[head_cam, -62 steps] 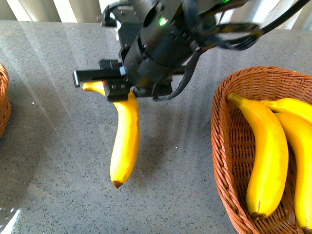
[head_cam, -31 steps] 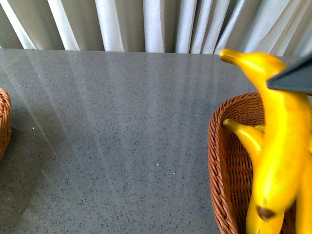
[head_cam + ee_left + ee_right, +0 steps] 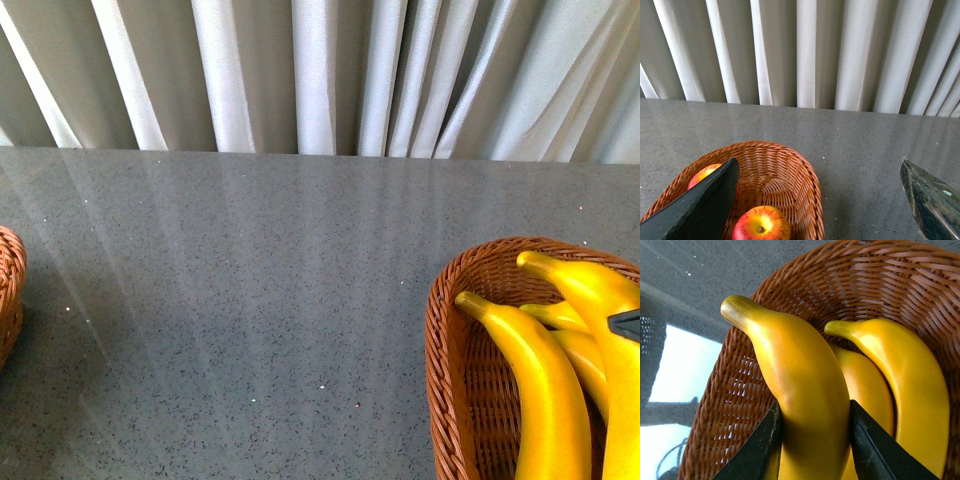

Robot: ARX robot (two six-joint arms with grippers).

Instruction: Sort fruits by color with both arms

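Two apples down in the left basket: a bright apple near the front, and a second apple half hidden behind a black finger. Red side: done, by the look of it. Left jaws wide open above that basket, with nothing between them.

In the middle, just bare grey bench, with no fruit lying on it in the front view.

Over on the right, a second basket with yellow fruit only. Three bananas lying inside: a long banana by the near wall and two small-looking bananas tucked behind it. A fourth banana squeezed between the right jaws, shut tight on its middle, stem end poking up above the other three. Resting on them or hanging just over them? Cannot tell.

Probably the last yellow one. Left to do: lower it in, open the right jaws, pull away. After that, nothing more to sort, as far as seen here. Might roll against the other bananas when let go, so a gentle drop seems best.
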